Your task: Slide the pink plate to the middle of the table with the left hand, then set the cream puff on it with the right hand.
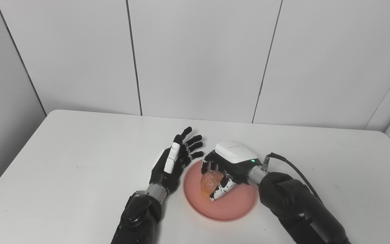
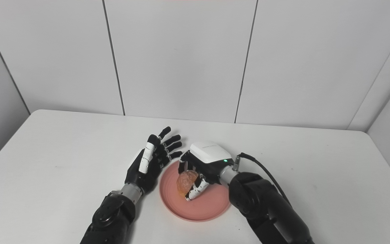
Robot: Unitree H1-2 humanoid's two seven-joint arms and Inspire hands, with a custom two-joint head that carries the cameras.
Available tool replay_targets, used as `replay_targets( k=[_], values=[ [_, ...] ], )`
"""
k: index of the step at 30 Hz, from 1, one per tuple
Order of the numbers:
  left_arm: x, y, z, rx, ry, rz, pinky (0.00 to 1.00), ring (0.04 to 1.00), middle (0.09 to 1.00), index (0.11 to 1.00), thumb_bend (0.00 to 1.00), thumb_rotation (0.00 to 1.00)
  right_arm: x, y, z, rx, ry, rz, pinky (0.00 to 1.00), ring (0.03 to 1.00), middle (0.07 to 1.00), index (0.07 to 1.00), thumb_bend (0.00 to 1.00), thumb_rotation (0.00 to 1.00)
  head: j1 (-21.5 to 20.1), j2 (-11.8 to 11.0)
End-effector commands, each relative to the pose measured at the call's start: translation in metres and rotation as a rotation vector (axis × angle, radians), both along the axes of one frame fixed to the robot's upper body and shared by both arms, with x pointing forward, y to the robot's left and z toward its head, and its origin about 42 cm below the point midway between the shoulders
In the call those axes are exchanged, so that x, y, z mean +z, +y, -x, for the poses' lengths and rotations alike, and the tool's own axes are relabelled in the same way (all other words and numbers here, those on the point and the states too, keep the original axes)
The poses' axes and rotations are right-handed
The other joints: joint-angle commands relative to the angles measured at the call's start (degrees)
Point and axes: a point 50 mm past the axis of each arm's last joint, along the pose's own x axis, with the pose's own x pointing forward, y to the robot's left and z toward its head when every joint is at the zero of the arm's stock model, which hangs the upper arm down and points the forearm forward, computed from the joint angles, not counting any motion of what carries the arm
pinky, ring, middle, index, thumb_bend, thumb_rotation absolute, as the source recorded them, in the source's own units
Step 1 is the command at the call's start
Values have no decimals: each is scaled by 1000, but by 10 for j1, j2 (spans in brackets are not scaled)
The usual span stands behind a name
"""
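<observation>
**Cream puff held over plate, release pending**

The right robot hand (image 1: 227, 169) was closed around the cream puff (image 1: 210, 181), fingers curled over its top and far side, thumb along its near side. The puff sat directly over the inner well of the pink plate (image 1: 230, 206), in the plate's far-left part. The relation that mattered was vertical: the plate lay straight below the puff, so the coming move looked like a lowering and letting go, with no sideways travel needed. Whether the puff's underside already touched the plate could not be told; the thumb and the puff's own bulk hid the contact line in both views.

The left robot hand (image 1: 174, 162) was released, fingers spread and pointing away from the robot, empty, just beside the plate's left rim. It appeared not to touch the rim, though the gap was narrow and hard to read.

The plate rested on the bench (image 1: 80, 162) roughly mid-width, toward the near edge. The right wrist covered the plate's far-right rim. The puff was round, with no clear long axis visible.
</observation>
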Motion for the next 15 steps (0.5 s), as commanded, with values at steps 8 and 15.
replay_targets(
  k=[8,15],
  values=[
    [-23,5,10,-4,114,-29,761,863,865,922,927,852,17,-4,-2,1,-7,-3,339,412,459,502,531,3,-1,2],
    [-23,7,10,-10,112,-30,760,867,863,929,915,858,20,-6,-1,-39,7,-10,512,597,647,571,800,168,-7,2]
  ],
)
